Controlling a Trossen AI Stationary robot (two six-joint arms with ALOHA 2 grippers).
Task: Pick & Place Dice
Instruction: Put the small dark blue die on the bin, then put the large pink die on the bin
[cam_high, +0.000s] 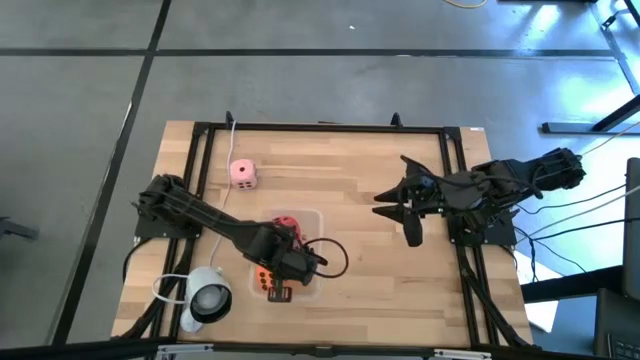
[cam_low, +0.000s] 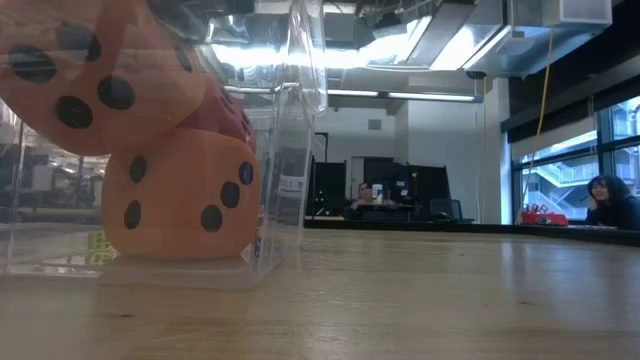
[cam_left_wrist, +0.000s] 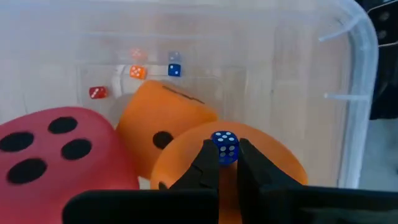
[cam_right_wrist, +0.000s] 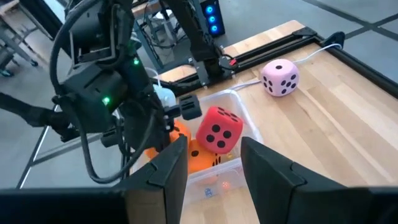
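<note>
Clear plastic bin (cam_high: 314, 216), lower centre of the high view, takes the dice. Three of the four soft dice look to be inside: the red die (cam_right_wrist: 218, 129), plus two orange dice, one (cam_left_wrist: 163, 119) lying against the red one, the other (cam_left_wrist: 261, 154) directly under the left arm's fingers. Low view confirms two orange dice stacked at its left, behind the clear wall. Judged three placed, one to go.

Left gripper (cam_left_wrist: 224, 167) hangs over the bin, fingers pressed together on a tiny blue die (cam_left_wrist: 224, 147) with white pips, pinched between the tips. Below it, on the bin floor, more tiny dice: a red one (cam_left_wrist: 97, 93), an orange one (cam_left_wrist: 137, 72), another blue one (cam_left_wrist: 175, 70). Whether the tips also touch the orange die underneath, cannot tell.

Right gripper (cam_high: 407, 212), right of centre in the high view, waits above bare table well apart from the bin; fingers part-spread, nothing between them.

Pale pink die (cam_high: 243, 173) sits alone on the wooden table (cam_high: 350, 270), upper left of the tabletop in the high view, clear of the bin. That one is left to pick.

A white round device (cam_high: 207, 297) sits at the lower left of the table.
</note>
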